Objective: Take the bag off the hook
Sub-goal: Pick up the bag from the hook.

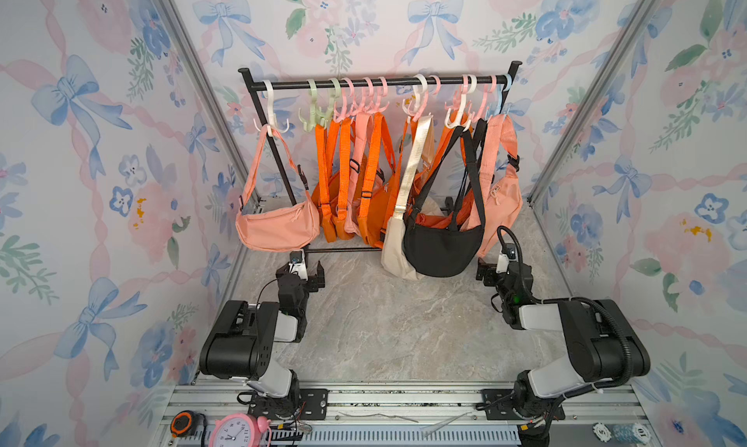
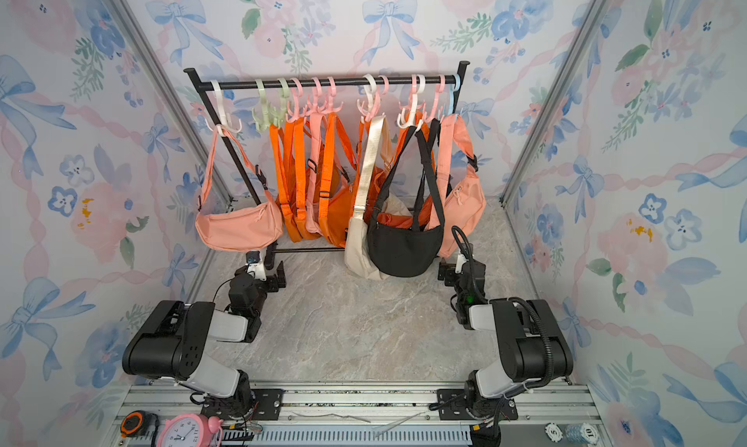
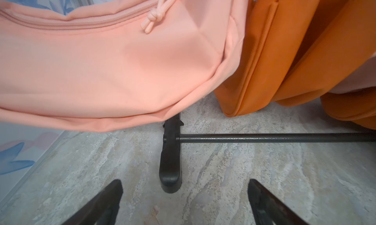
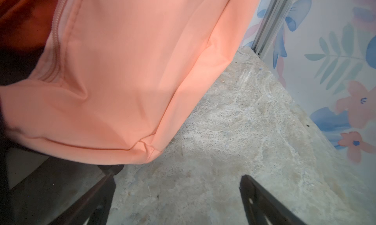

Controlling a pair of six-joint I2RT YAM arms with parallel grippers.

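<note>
**Both grippers wide open, low beneath the hanging bags**

The left gripper (image 1: 301,274) sits close to the floor (image 1: 384,323) with its jaws spread wide and nothing between them. The left pink bag (image 1: 275,228) hangs just above and beyond it. Its strap is looped over a white hook (image 1: 270,119) at the left end of the rail (image 1: 364,83). In the left wrist view the bag's underside hangs above the fingertips (image 3: 116,186), clear of them, and the rack foot (image 3: 170,173) lies on the floor just ahead.

The right gripper (image 4: 177,176) is also spread wide and empty, low at the rack's right end. The right pink bag (image 1: 499,198) hangs just above and ahead of it. In the right wrist view one fingertip sits right under the bag's lower corner, and I cannot tell whether they touch.

A black bag (image 1: 440,251) and a cream bag (image 1: 394,251) hang beside it toward the middle, with orange bags (image 1: 351,206) further along. Every bag is on its hook.
</note>
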